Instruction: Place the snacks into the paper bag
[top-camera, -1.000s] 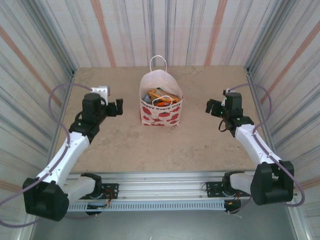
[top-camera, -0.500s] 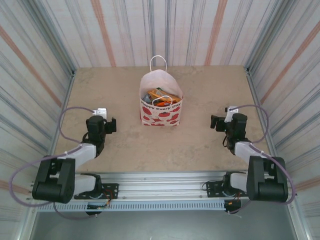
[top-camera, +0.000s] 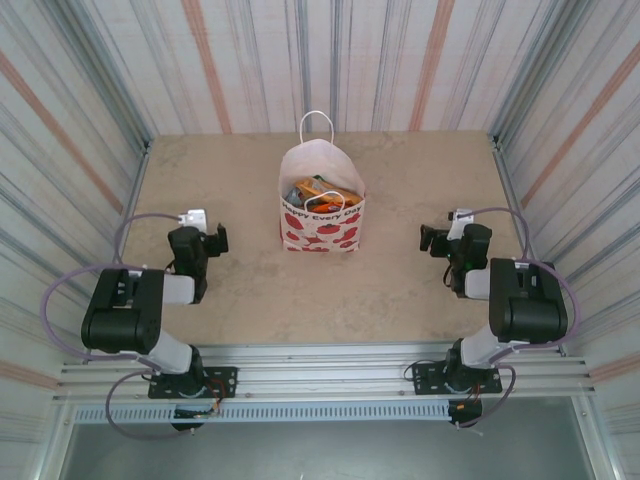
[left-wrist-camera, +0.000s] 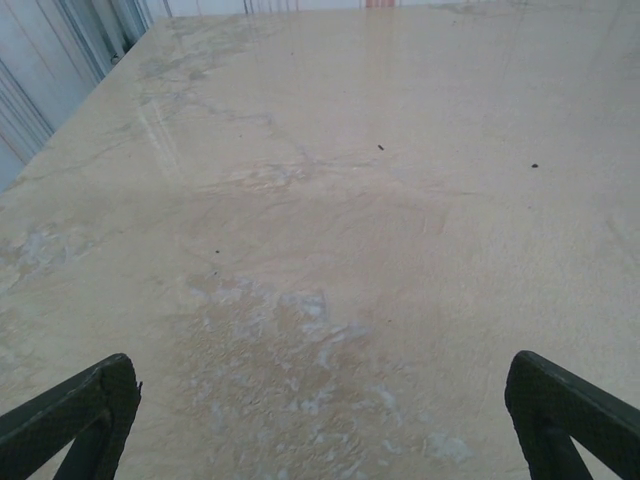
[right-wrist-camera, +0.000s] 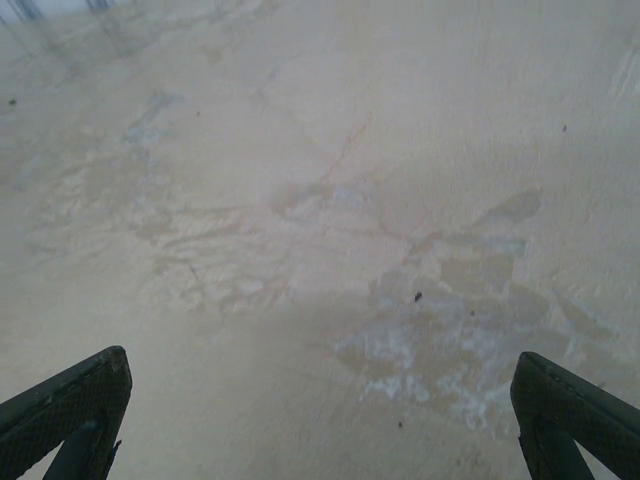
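Note:
The white paper bag (top-camera: 322, 205) with red apple prints stands upright in the middle of the table, its looped handle up. Orange and yellow snacks (top-camera: 322, 192) show inside its open top. My left gripper (top-camera: 217, 239) is folded back low at the left, well apart from the bag, open with nothing between its fingers (left-wrist-camera: 75, 415). Over at the right my right gripper (top-camera: 430, 240) sits just as low and far from the bag. It is open too, and its fingers (right-wrist-camera: 570, 405) frame bare tabletop.
The beige table (top-camera: 250, 290) is walled by striped panels on three sides. A metal rail (top-camera: 320, 385) with the arm bases runs along the near edge. Both arms are folded back over their bases.
Both arms have drawn back toward their bases and folded down, away from the bag. The bag and its contents have not moved.

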